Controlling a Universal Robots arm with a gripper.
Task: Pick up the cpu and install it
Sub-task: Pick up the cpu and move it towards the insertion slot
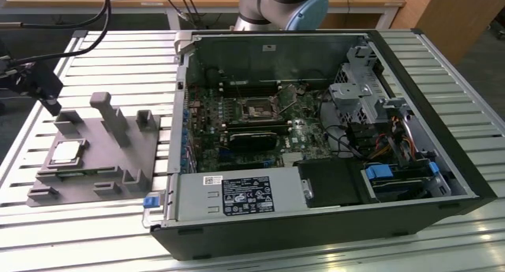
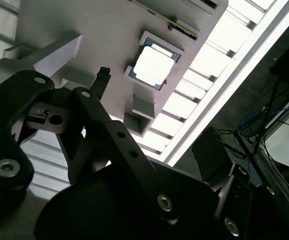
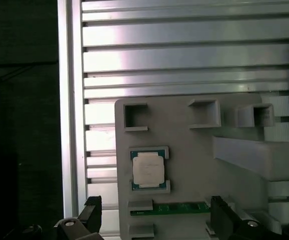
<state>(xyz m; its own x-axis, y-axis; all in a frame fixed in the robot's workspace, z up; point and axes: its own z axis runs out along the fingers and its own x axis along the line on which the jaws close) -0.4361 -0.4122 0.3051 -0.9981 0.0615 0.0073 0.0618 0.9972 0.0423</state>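
Observation:
The cpu (image 1: pixel 67 152) lies flat in a shallow pocket of the grey plastic tray (image 1: pixel 118 165), at the exterior view's left. Its silvery top also shows in both wrist views (image 2: pixel 153 66) (image 3: pixel 148 169). My gripper (image 1: pixel 49 103) hangs above the tray's far left corner, clear of the cpu and holding nothing. In the first wrist view its two dark fingers stand wide apart, and the gripper (image 3: pixel 155 202) is open beside the cpu. The dark square socket (image 1: pixel 259 110) sits on the motherboard inside the open computer case (image 1: pixel 332 224).
A green memory stick (image 3: pixel 177 207) rests on edge in a tray slot beside the cpu. Tall grey posts (image 1: pixel 106 115) rise from the tray. A long black card (image 1: pixel 252 141) lies below the socket. Cables and drive cages (image 1: pixel 371 124) crowd the case's right side. The table is slatted metal (image 1: pixel 94 47).

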